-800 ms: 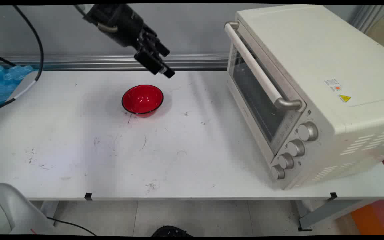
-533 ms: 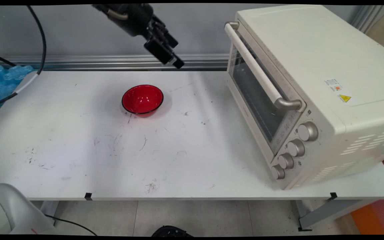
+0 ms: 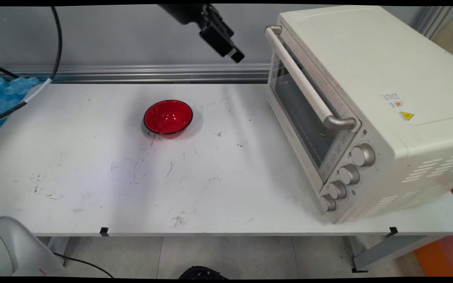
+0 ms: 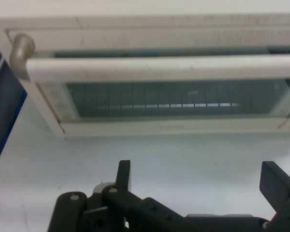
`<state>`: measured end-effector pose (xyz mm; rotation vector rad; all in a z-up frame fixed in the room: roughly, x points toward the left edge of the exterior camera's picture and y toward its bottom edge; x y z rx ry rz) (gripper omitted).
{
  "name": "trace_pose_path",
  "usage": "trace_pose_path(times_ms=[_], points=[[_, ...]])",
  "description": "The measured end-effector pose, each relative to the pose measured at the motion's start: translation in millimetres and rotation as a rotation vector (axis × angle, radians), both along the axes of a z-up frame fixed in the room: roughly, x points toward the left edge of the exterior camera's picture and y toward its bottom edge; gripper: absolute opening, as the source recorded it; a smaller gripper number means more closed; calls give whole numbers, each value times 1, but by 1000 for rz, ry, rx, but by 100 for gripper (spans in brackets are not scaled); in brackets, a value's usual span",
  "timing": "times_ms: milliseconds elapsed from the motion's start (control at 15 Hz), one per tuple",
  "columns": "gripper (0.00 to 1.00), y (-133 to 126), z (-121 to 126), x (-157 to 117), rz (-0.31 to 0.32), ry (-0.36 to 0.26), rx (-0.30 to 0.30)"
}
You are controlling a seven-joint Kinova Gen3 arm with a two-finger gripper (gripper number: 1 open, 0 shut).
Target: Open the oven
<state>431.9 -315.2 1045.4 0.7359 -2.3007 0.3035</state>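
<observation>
The black two-finger gripper [image 3: 232,53] hangs high near the top edge of the main view, above the far side of the white table [image 3: 92,188], tilted down toward the right. It holds nothing and touches nothing. In the hand view its 2 fingers [image 4: 123,174] stand wide apart, 1 at the lower left and 1 at the lower right, with bare table between them.

The nearest thing to the gripper is the cream-white countertop oven with a glass door [image 3: 368,102], which stands on the right part of the table, its front turned toward the table's middle. The gripper is just left of the far end of the oven's long cream bar handle [image 3: 301,78], near it but apart from it. The hand view looks straight at that handle [image 4: 159,67], which runs across the picture above the door glass [image 4: 174,99], a wire rack visible behind it. The door is closed. 4 round silver knobs [image 3: 346,175] sit in a row on the oven's near front corner.

A small round red bowl with a dark rim [image 3: 168,117] stands upright on the table, left of and below the gripper, well apart from both it and the oven.

Black cables [image 3: 55,43] hang at the upper left.
</observation>
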Motion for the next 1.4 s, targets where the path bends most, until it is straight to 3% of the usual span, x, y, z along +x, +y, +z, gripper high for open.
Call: trace_pose_path(times_ms=[867,933,1400], points=[[100,-54,12,-69,24,3,-19],[0,-57,11,-73,21,-2,-17],[0,-70,9,-94,3,-41,4]])
